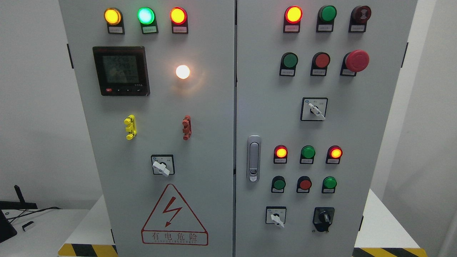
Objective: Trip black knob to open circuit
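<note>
A grey electrical cabinet point(221, 117) with two doors fills the head view. The black knob point(324, 217) sits low on the right door, on a black base, its pointer standing about upright. To its left is a white-handled selector switch point(276, 217). Neither of my hands nor arms shows anywhere in the picture.
The right door carries lit red lamps point(293, 14), green and red buttons, a red mushroom stop button point(356, 60), another selector point(315, 109) and a metal door latch point(254, 158). The left door has a meter display point(120, 70), a glowing white lamp point(182, 71) and a hazard triangle point(174, 216).
</note>
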Action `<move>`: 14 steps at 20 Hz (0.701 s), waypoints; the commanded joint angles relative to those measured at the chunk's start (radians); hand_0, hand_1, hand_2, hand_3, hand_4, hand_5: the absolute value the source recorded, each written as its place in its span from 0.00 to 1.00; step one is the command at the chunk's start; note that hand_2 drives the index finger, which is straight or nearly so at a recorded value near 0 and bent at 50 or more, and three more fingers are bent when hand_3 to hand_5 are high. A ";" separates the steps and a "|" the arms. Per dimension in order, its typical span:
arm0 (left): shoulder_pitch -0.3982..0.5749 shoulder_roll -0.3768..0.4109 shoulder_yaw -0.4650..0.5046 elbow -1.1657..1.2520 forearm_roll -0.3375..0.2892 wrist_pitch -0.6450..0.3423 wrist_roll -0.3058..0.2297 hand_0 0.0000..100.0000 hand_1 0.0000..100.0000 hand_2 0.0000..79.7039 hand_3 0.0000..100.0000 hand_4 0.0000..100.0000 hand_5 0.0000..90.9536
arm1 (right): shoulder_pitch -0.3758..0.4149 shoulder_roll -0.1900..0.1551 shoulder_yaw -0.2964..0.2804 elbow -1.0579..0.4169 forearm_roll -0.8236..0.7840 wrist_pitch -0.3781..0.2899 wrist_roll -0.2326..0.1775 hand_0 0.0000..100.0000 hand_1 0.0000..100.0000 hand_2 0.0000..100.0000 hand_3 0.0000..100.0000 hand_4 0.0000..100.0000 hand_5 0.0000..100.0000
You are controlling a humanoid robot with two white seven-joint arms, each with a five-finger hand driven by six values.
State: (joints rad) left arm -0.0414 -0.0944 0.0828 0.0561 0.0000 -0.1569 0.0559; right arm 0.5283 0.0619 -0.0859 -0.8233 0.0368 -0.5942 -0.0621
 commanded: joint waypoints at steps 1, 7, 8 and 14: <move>0.000 0.001 0.000 -0.001 -0.031 0.000 -0.001 0.12 0.39 0.00 0.00 0.00 0.00 | 0.044 0.024 -0.035 -0.278 -0.060 -0.079 -0.004 0.31 0.35 0.07 0.50 0.47 0.46; 0.000 0.001 0.000 -0.001 -0.031 0.000 -0.001 0.12 0.39 0.00 0.00 0.00 0.00 | 0.062 0.015 -0.104 -0.528 -0.060 -0.136 -0.019 0.31 0.37 0.24 0.57 0.54 0.56; 0.000 0.001 0.000 -0.001 -0.031 0.000 -0.001 0.12 0.39 0.00 0.00 0.00 0.00 | 0.062 0.015 -0.121 -0.569 -0.060 -0.136 -0.019 0.31 0.39 0.27 0.57 0.55 0.57; 0.000 -0.001 0.000 -0.001 -0.031 0.000 -0.001 0.12 0.39 0.00 0.00 0.00 0.00 | 0.082 0.007 -0.228 -0.727 -0.057 -0.136 -0.027 0.26 0.46 0.36 0.60 0.59 0.63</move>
State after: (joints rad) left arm -0.0414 -0.0943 0.0828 0.0561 0.0000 -0.1569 0.0559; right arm 0.5937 0.0715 -0.1847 -1.2293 0.0027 -0.7286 -0.0824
